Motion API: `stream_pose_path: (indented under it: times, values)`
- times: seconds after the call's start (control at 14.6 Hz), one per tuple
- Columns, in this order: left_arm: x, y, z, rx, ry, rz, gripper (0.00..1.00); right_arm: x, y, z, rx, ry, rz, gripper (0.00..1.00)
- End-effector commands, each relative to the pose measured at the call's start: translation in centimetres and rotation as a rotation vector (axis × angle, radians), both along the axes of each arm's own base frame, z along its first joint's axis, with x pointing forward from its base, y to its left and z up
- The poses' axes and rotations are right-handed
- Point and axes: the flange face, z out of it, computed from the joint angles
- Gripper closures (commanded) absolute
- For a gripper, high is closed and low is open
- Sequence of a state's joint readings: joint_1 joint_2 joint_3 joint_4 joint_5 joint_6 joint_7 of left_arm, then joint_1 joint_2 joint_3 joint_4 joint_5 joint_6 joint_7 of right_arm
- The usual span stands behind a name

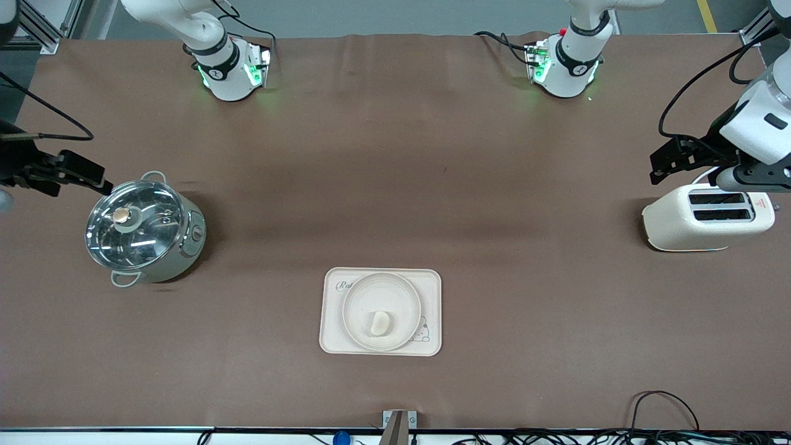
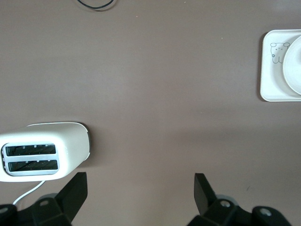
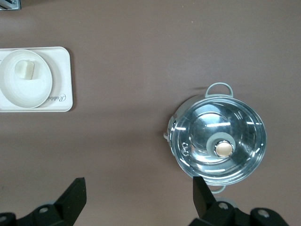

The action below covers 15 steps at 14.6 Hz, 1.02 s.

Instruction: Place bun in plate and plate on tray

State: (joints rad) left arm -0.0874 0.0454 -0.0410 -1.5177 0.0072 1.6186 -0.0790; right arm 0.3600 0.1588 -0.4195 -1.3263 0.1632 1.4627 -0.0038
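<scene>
The small cream bun lies in the round plate. The plate sits on the rabbit-printed tray, at the middle of the table near the front camera. The right wrist view shows the bun, the plate and the tray. The left wrist view shows part of the tray and the plate's edge. My left gripper is open and empty, up beside the toaster. My right gripper is open and empty, up beside the pot. Both are well away from the tray.
A white two-slot toaster stands at the left arm's end of the table. A steel pot with a glass lid stands at the right arm's end. Cables lie along the table's edge nearest the front camera.
</scene>
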Motion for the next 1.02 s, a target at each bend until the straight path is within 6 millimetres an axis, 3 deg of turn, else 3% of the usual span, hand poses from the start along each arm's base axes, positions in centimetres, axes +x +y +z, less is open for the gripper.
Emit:
stream_pose_path:
  times: [0.0, 0.48, 0.68, 0.96]
  values:
    - [-0.1, 0.3, 0.5, -0.008, 0.001, -0.01, 0.0, -1.9, 0.2, 0.5, 0.004, 0.025, 0.024, 0.0]
    - [-0.1, 0.2, 0.4, -0.009, 0.006, -0.012, 0.0, -7.3, -3.2, 1.2, -0.053, 0.009, 0.005, 0.0]
    - [-0.1, 0.3, 0.4, -0.007, 0.006, -0.012, 0.0, -8.4, -4.8, -0.1, -0.052, -0.017, 0.028, 0.0]
    - [-0.1, 0.3, 0.4, -0.007, 0.004, -0.012, 0.0, -8.6, -4.9, -0.3, -0.053, -0.013, 0.031, 0.0]
